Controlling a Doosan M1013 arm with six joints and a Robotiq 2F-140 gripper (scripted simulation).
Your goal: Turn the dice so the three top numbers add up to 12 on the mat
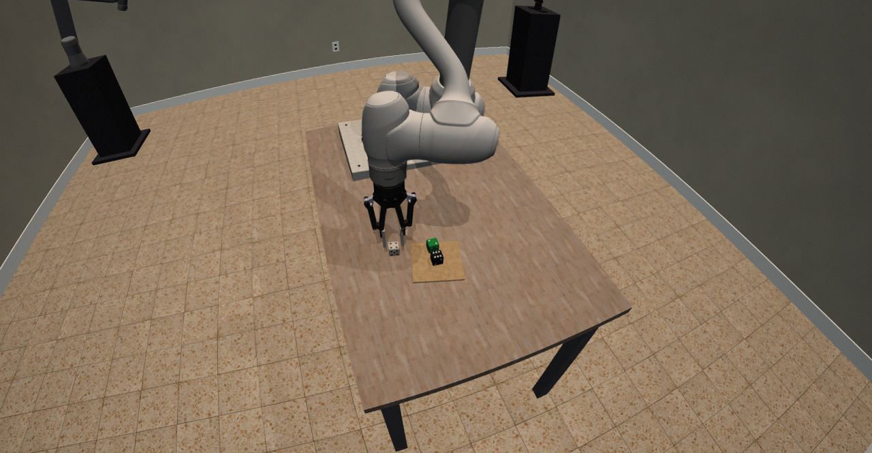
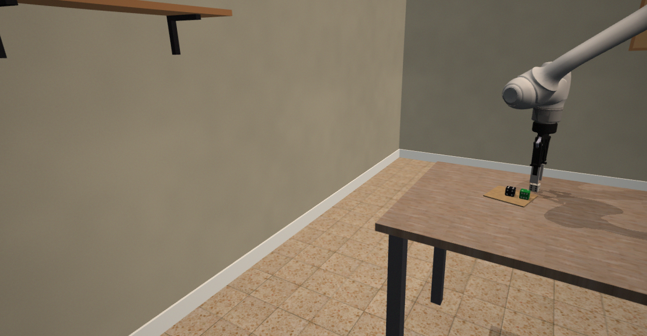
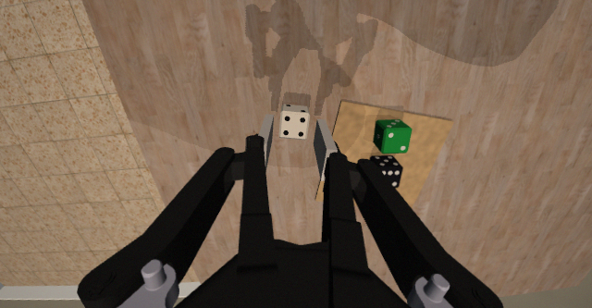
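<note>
The white die [image 1: 394, 249] [image 2: 534, 188] [image 3: 294, 129] lies flat on the table beside the mat, four pips on top. My gripper [image 1: 393, 242] [image 2: 537, 180] [image 3: 294, 129] points down, its fingers partly open, one on each side of the white die, with a gap on both sides in the wrist view. The green die [image 1: 432, 244] [image 2: 524, 194] [image 3: 393, 139] lies on the mat [image 1: 426, 273] [image 2: 497, 195] [image 3: 430, 146] with two on top. The black die [image 1: 436, 258] [image 2: 510, 191] [image 3: 393, 166] lies close by on the mat; its top looks like six, partly hidden in the wrist view.
The wooden table [image 1: 488, 316] [image 2: 474, 225] carries the mat, and its side edge runs near the white die. The arm's pale base plate [image 1: 350, 151] is at the table's far end. The mat's near edge is close to the right finger in the wrist view.
</note>
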